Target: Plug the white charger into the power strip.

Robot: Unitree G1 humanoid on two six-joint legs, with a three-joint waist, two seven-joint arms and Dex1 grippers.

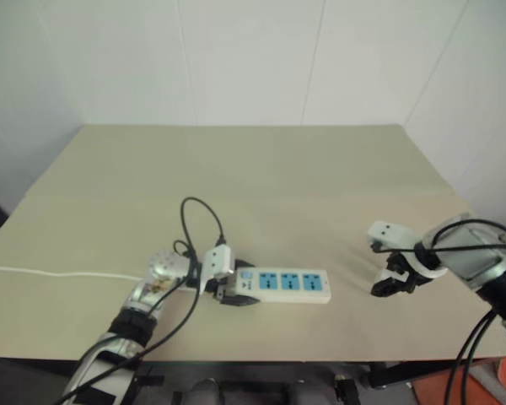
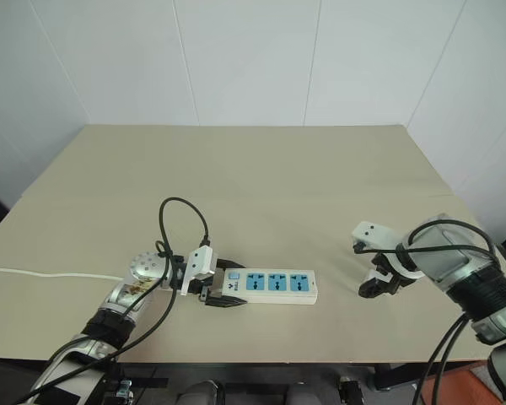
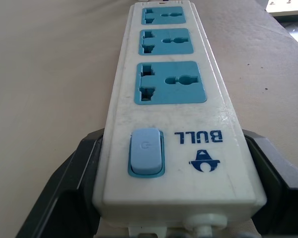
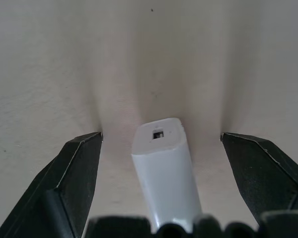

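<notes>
The left hand (image 2: pixel 222 297) clenches the switch end of the long flat white power strip (image 2: pixel 270 287) with three blue socket panels, its black fingers (image 3: pixel 72 183) pressed against both long sides. The strip lies flat near the front edge of the beige desk (image 2: pixel 261 177), stretching away from that hand toward the right hand (image 2: pixel 375 283). Bare desk separates the strip's far end from the right hand, and more lies open behind both. The right hand points down, released, its fingers (image 4: pixel 74 173) spread wide. The right wrist view shows the small white boxy charger (image 4: pixel 164 168) between them, touching neither.
</notes>
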